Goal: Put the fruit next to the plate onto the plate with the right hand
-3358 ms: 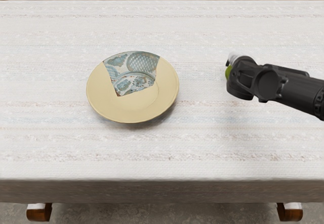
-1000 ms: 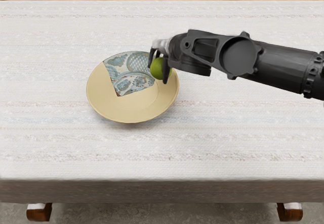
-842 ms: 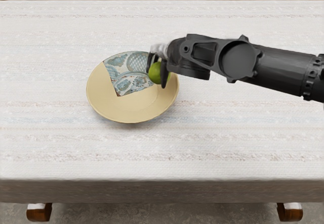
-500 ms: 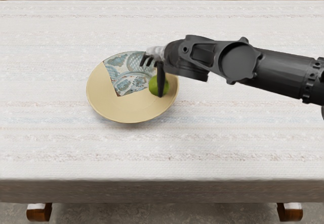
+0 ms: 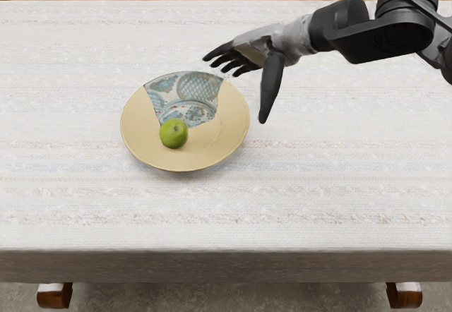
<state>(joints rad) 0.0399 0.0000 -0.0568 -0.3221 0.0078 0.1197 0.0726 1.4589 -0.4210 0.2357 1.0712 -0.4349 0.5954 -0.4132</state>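
Observation:
A small green fruit lies on the tan plate, near its middle, below the plate's blue patterned wedge. My right hand hovers above the table past the plate's upper right rim. Its fingers are spread and hold nothing, and the thumb hangs down toward the cloth. The right arm comes in from the top right corner. The fruit and the hand are well apart.
A pale woven cloth covers the table. Its front edge runs along the bottom of the view, with two wooden feet below it. A brown wall band lies behind the far edge.
The right hand carried the fruit over the plate, let it go and opened. The fruit rolled left to the plate's middle. The hand then lifted up and back to the right.

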